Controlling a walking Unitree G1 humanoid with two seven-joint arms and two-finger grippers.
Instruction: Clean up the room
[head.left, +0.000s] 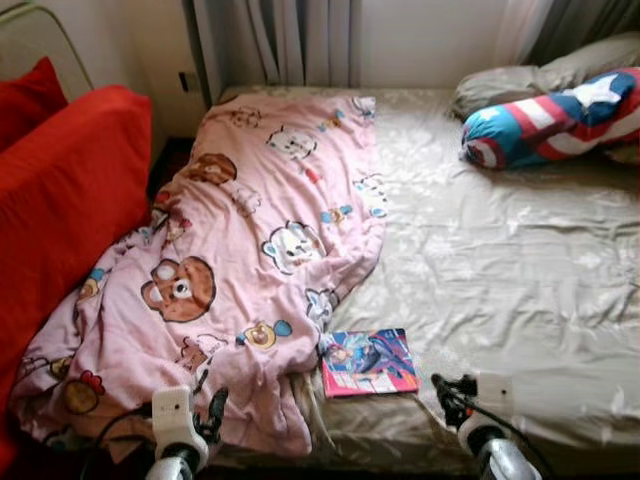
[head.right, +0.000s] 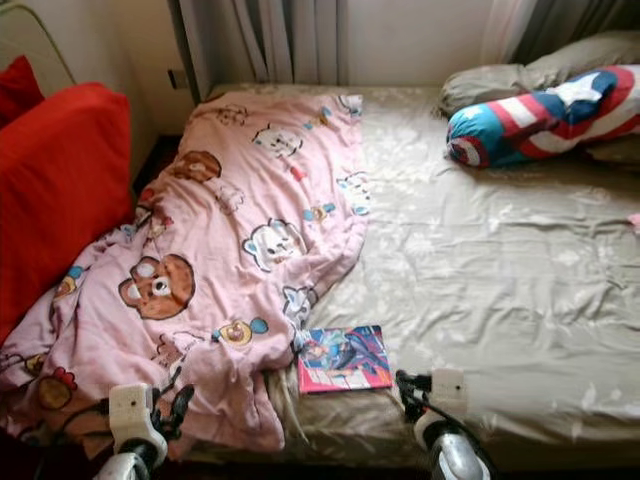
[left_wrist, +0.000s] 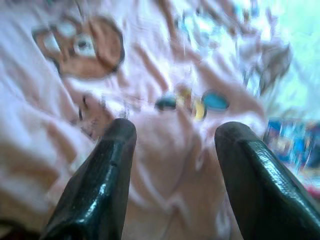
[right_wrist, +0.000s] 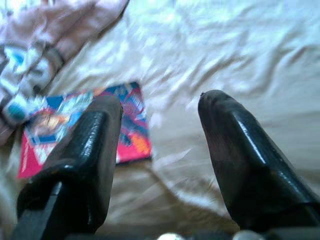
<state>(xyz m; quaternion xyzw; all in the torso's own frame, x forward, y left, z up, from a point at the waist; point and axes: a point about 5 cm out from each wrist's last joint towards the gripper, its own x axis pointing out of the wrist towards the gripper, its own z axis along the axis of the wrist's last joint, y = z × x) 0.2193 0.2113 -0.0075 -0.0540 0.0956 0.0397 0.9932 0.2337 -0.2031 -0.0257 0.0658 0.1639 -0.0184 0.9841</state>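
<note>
Both tools, left (left_wrist: 170, 150) and right (right_wrist: 157, 145), spread and empty at the bed's (head.left: 500, 260) near edge, presumably readied for the rumpled pink cartoon-print blanket (head.left: 230, 260) and glossy pink-and-blue magazine (head.left: 368, 362).

A blanket (head.left: 240, 260) covers the bed's (head.left: 500, 270) left half, a book (head.left: 368, 362) beside it, pillows (head.left: 560, 115) far right.

Grey curtains (head.left: 300, 40) hang behind the bed (head.left: 500, 260).

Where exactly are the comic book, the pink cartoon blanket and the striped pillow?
comic book (head.left: 370, 362), left eye view, middle of its cover.
pink cartoon blanket (head.left: 250, 215), left eye view, bare pink patch mid-blanket.
striped pillow (head.left: 545, 118), left eye view, a red-and-white stripe.
</note>
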